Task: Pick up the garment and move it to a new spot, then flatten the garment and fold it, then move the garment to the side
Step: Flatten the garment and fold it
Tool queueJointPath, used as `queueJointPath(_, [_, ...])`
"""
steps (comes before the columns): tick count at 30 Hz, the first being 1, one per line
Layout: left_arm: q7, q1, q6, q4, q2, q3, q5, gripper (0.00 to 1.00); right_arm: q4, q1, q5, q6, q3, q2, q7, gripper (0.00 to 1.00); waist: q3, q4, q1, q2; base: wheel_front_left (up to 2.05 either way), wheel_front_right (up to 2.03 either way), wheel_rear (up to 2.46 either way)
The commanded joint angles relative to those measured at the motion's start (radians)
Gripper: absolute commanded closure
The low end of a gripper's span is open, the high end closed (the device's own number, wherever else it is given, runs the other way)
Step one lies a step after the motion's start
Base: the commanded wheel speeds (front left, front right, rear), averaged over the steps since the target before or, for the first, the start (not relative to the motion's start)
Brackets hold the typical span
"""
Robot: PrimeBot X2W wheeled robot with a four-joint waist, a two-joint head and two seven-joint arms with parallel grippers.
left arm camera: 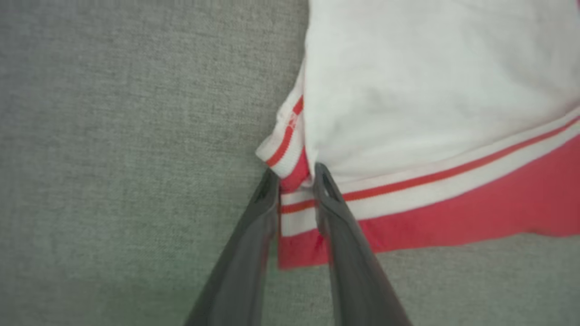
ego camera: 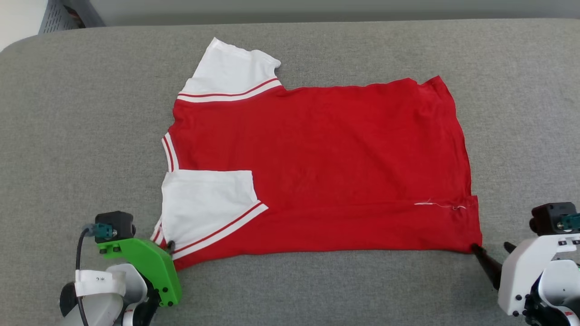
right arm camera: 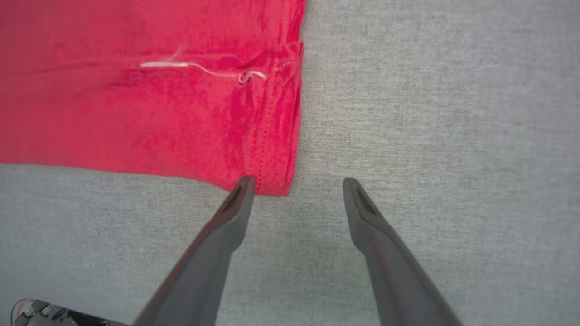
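surface: a broad grey woven cloth top [ego camera: 317, 50], with a pale wall strip beyond its far edge.
where the garment is: the garment [ego camera: 326, 163] lies spread in the middle of the top, plain red side up, collar toward the robot's left and hem [ego camera: 463, 149] toward its right.
how it lies: mostly flat. the near sleeve [ego camera: 206, 203] is turned in over the red body and the far sleeve [ego camera: 231, 68] sticks out. a low ridge runs along the near side.
left gripper: the left gripper [left arm camera: 295, 174] is narrow, one finger on each side of the near shoulder corner, with striped trim and a nub of red cloth between the tips. i cannot tell whether it pinches firmly.
right gripper: the right gripper [right arm camera: 297, 181] is wide, tips down at the near hem corner. one tip touches the red edge and the other is over bare grey. it holds nothing.
handling: likely light, limp and thin, so it will sag and fold wherever unsupported. it probably drags on the woven top rather than sliding freely.
where to hold: the two near corners look right, since the doubled trim and stitched hem give more to bite on. pinch through both layers or only the upper one lifts.
risk: a loose white thread [right arm camera: 199, 68] near the hem could snag a fingertip, and uneven lifting would skew the fold.
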Motion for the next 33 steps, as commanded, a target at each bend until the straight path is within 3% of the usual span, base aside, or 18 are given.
queueJointPath(1, [-0.003,0.017,-0.014,0.033,-0.023,-0.015,-0.011,1.00,0.002,-0.012,-0.024,-0.001,-0.015,-0.003,-0.003,0.00,-0.015,0.009,0.0000,-0.0001,0.00,0.00,0.00])
queueJointPath(8, [-0.058,0.012,-0.043,0.008,-0.022,-0.007,-0.001,1.00,0.027,-0.017,-0.054,-0.001,-0.029,0.021,0.013,0.00,-0.073,0.039,0.0000,-0.0001,0.00,0.00,0.00])
queueJointPath(19, [-0.064,0.013,-0.006,-0.170,0.019,0.002,0.031,1.00,0.130,-0.066,-0.093,-0.001,-0.028,0.040,0.013,0.00,-0.068,0.076,0.0000,-0.0001,0.00,0.00,0.00])
queueJointPath(28, [-0.053,0.008,0.019,-0.229,0.025,-0.005,0.046,1.00,0.239,-0.107,-0.101,-0.001,0.006,0.039,0.022,0.02,-0.023,0.092,0.0000,-0.0001,0.00,0.00,0.00])
queueJointPath(29, [-0.052,0.007,0.020,-0.230,0.025,-0.007,0.047,1.00,0.249,-0.110,-0.098,-0.001,0.011,0.039,0.023,0.52,-0.020,0.093,0.0000,-0.0001,0.00,0.00,0.00])
queueJointPath(30, [-0.051,0.006,0.020,-0.231,0.025,-0.008,0.048,1.00,0.256,-0.112,-0.094,-0.001,0.016,0.038,0.023,0.72,-0.018,0.093,0.0000,-0.0001,0.00,0.00,0.00])
queueJointPath(31, [-0.051,0.005,0.021,-0.231,0.024,-0.008,0.047,1.00,0.262,-0.115,-0.091,-0.001,0.018,0.037,0.021,1.00,-0.016,0.094,0.0000,-0.0001,0.00,0.00,0.00])
queueJointPath(33, [-0.051,0.004,0.022,-0.230,0.024,-0.008,0.048,1.00,0.273,-0.119,-0.086,-0.001,0.021,0.033,0.018,1.00,-0.016,0.094,0.0000,-0.0001,0.00,0.00,0.00])
